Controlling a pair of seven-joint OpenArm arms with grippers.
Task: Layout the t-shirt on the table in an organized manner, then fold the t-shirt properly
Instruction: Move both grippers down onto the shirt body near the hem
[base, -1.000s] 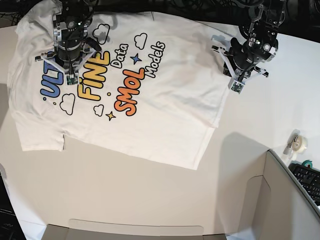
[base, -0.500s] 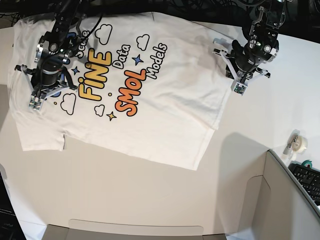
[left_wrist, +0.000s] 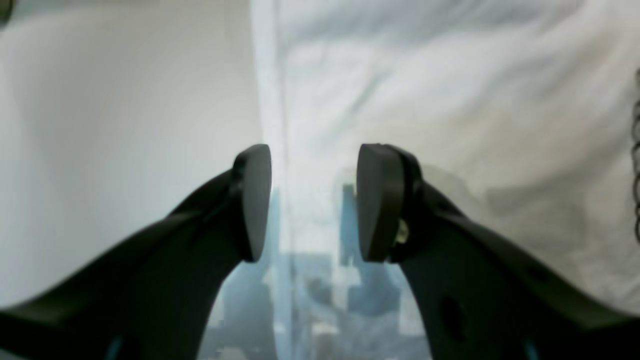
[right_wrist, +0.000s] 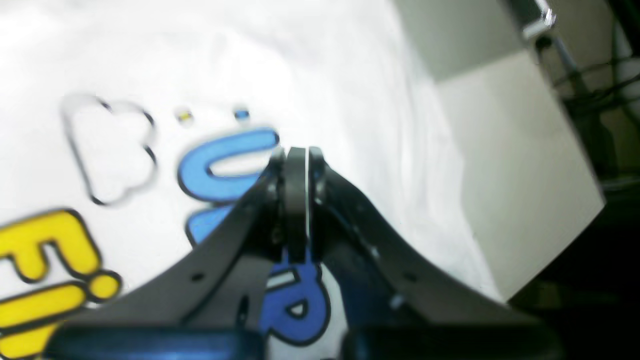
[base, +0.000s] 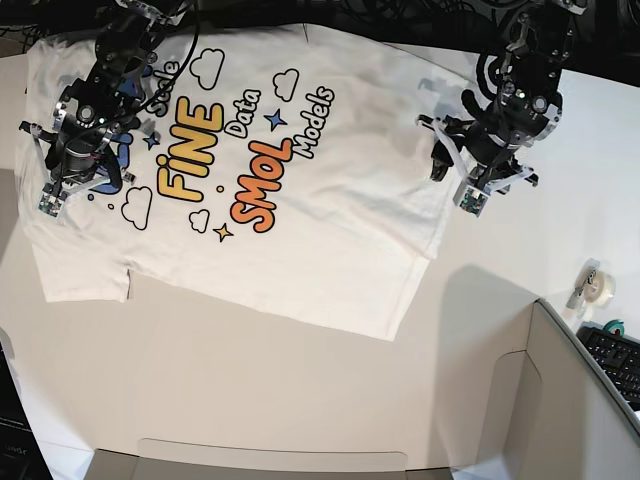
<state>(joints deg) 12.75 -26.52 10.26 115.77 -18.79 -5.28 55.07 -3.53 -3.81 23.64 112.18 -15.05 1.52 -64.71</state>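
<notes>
The off-white table (base: 300, 400) carries the shirt (base: 330, 250) spread print-up across its far half. The left hand (left_wrist: 312, 202) hangs open over the shirt's edge, holding nothing; the right hand (right_wrist: 296, 165), closed and empty, hovers above the blue lettering.

Soft matt cloth t-shirt (base: 330, 230), lightly creased; smooth off-white desk (base: 250, 380); matt black plastic pincer fingers (left_wrist: 255, 200).

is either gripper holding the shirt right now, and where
No: the left gripper is open over the t-shirt hem, and the right gripper is shut, empty, above the print.
</notes>
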